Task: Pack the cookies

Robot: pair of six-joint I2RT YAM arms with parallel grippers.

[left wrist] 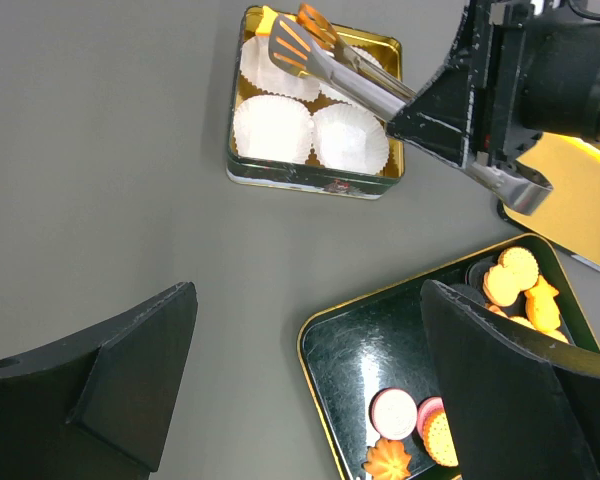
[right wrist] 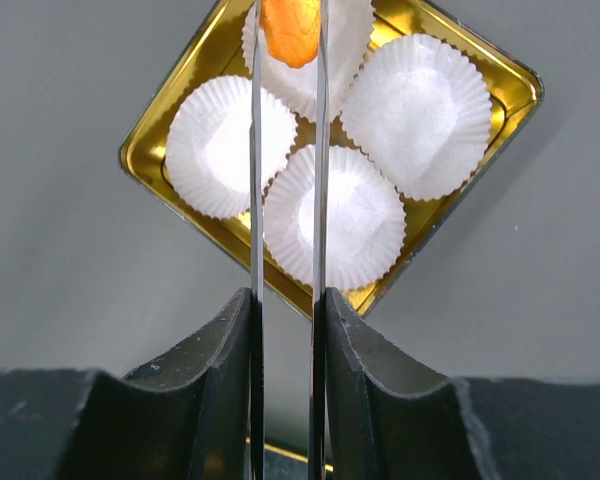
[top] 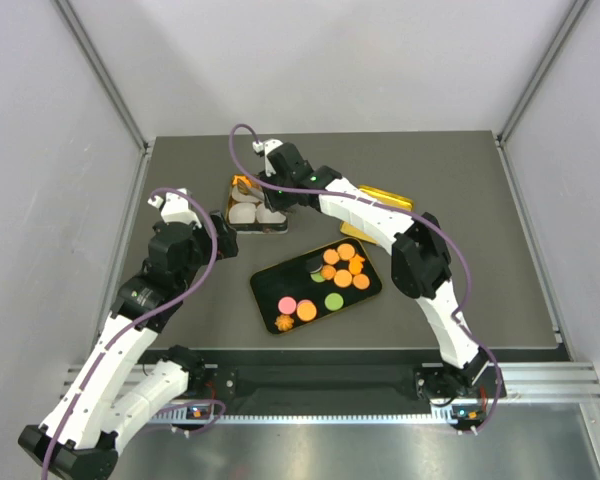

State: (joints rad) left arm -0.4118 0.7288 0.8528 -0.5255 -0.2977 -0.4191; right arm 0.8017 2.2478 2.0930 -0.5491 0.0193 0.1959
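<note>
The cookies lie on a black tray: mostly orange rounds, with green and pink ones; they also show in the left wrist view. My right gripper is shut on metal tongs. The tongs pinch one orange cookie above the far end of a gold tin that holds several white paper cups. My left gripper is open and empty, over bare table left of the tray.
A gold lid lies right of the tin, behind the tray. The right arm stretches over the lid. The grey table is enclosed by white walls at left, back and right.
</note>
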